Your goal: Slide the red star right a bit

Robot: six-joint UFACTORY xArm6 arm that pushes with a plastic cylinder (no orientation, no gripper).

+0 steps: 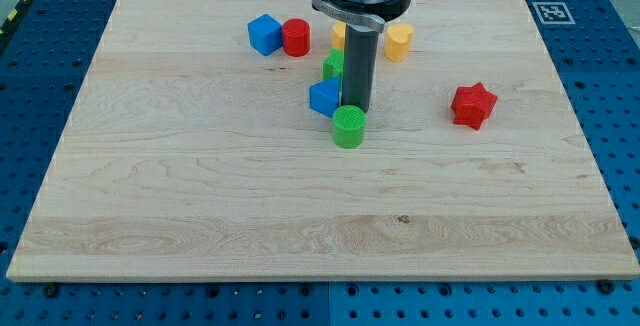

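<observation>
The red star [473, 104] lies on the wooden board [200, 186] at the view's right. My tip [357, 105] stands well to its left, near the board's middle. It is just above the green cylinder [348, 125] and just right of a blue block [324, 97]. A green block [333, 65] sits behind the rod, partly hidden. The tip is apart from the red star.
A blue cube [264, 34] and a red cylinder [296, 38] stand side by side at the view's top left of the rod. A yellow block [398, 41] sits at the top right of the rod. Another yellow block [339, 34] is partly hidden behind it.
</observation>
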